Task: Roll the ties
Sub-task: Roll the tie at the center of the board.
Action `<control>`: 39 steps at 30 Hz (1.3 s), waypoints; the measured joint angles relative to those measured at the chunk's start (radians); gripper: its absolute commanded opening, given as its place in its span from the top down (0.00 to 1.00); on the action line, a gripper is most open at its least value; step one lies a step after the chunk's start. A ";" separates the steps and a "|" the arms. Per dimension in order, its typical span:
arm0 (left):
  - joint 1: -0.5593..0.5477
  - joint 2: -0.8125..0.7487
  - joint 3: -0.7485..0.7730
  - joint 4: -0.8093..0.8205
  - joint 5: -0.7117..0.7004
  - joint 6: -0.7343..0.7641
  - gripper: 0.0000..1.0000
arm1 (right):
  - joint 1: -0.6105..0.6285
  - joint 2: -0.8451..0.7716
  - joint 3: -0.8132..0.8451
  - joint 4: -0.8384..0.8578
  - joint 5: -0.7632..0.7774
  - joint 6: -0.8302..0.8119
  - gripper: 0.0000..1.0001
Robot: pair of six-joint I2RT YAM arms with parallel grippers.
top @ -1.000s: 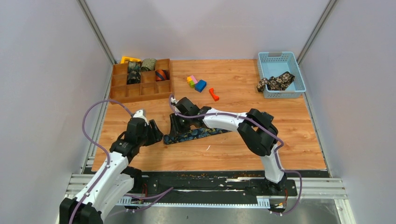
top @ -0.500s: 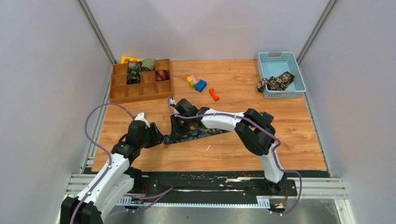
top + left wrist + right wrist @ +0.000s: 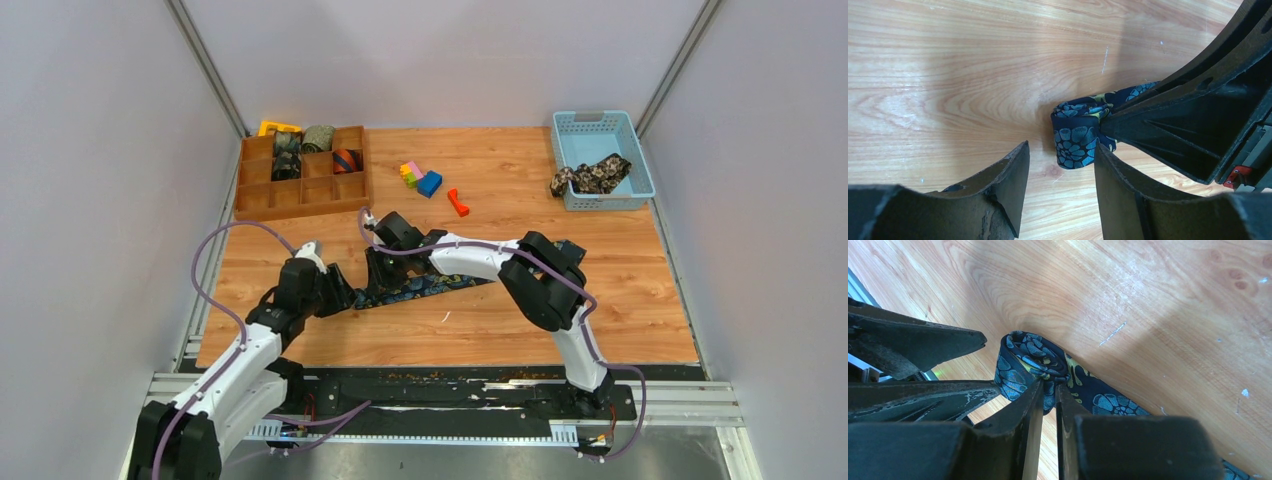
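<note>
The table [image 3: 500, 330] nearest the arm bases is light wood-grain board, scuffed and flecked with small white marks close to the navy tie [image 3: 432, 287]. That tie is dark blue woven fabric with teal flowers and gold paisley, and it lies flat near the table's middle. Its left end is wound into a small loose coil, and the rest runs right as a long narrow strip, partly hidden under the right arm. The left gripper [image 3: 336, 290] sits at the coil's left, jaws well apart and straddling it. In the left wrist view one worn black finger [image 3: 1015, 170] stands clear of the coil and the other [image 3: 1108, 170] is just beside it, contact uncertain; this gripper holds nothing. The right gripper [image 3: 378, 278] meets the coil from the far side, jaws drawn almost together and clamped on the coil's fabric at their tips. Its body blocks the left wrist view of the strip. Beyond the navy tie lie an orange plastic piece [image 3: 458, 202] and a cluster of coloured blocks [image 3: 420, 177]. Beyond and left of the tie stands a wooden divider tray [image 3: 300, 209] of square compartments, with several small rolled ties [image 3: 346, 160] in its rear cells and a yellow object [image 3: 275, 127] behind it. Far right of the tie, a pale blue slatted basket [image 3: 605, 118] holds a crumpled black-tan floral tie [image 3: 592, 176], one end draped over its left wall.
</note>
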 measured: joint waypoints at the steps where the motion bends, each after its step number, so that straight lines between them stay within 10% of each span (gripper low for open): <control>1: 0.000 0.007 -0.001 0.006 0.005 0.000 0.43 | -0.001 0.000 0.000 0.001 -0.001 -0.001 0.85; 28: 0.038 0.194 -0.051 0.251 0.145 -0.008 0.55 | -0.018 0.005 -0.010 0.030 -0.016 -0.007 0.87; 39: 0.041 0.263 -0.035 0.306 0.172 -0.005 0.83 | -0.020 0.005 -0.010 0.034 -0.014 -0.007 0.81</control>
